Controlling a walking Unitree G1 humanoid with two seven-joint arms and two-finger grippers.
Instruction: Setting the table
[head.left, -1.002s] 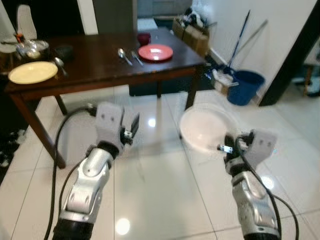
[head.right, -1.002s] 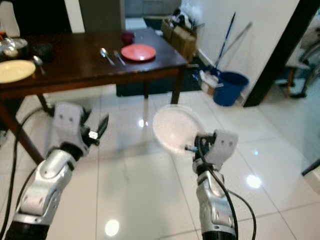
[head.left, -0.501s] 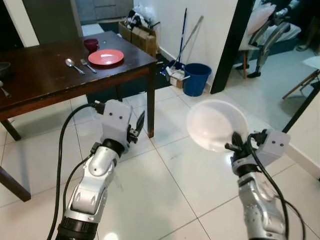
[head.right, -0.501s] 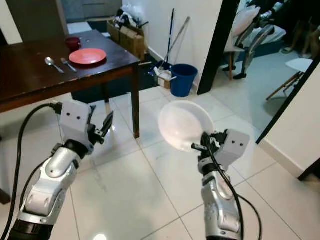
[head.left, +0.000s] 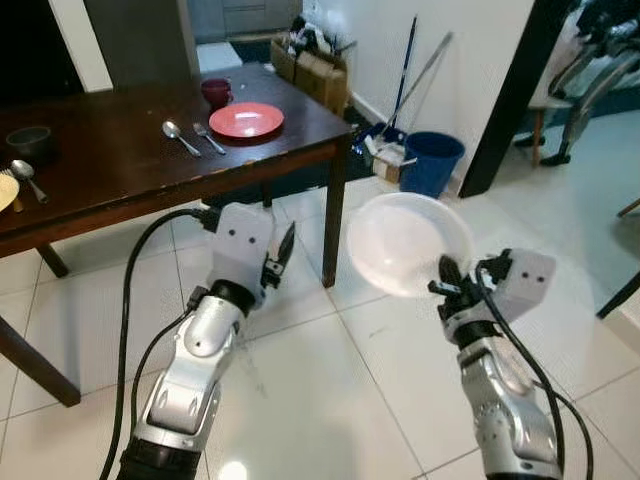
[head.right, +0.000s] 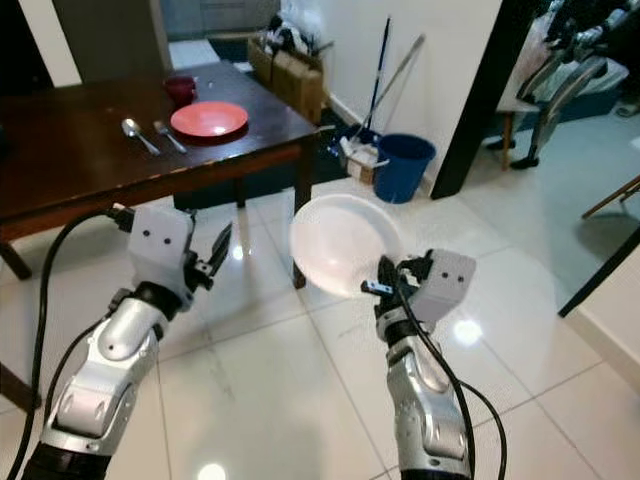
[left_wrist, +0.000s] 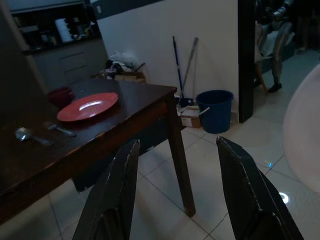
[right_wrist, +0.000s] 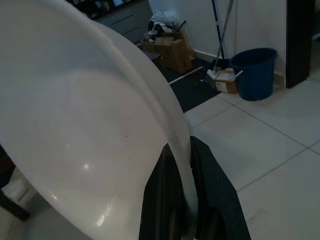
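Ahead, on the dark desk (head.left: 120, 170), a spoon (head.left: 174, 132), a fork (head.left: 205, 136) and a red plate (head.left: 245, 120) are laid out near its far corner. Below, the left claw (head.left: 278, 255) is held empty, fingers spread apart. At right, a white bowl (head.left: 408, 243) is pinched by its rim in the right claw (head.left: 447, 287), above the tiled floor. Carrying is best done level and slowly, so the thin-edge grip is not lost before the desk is reached.
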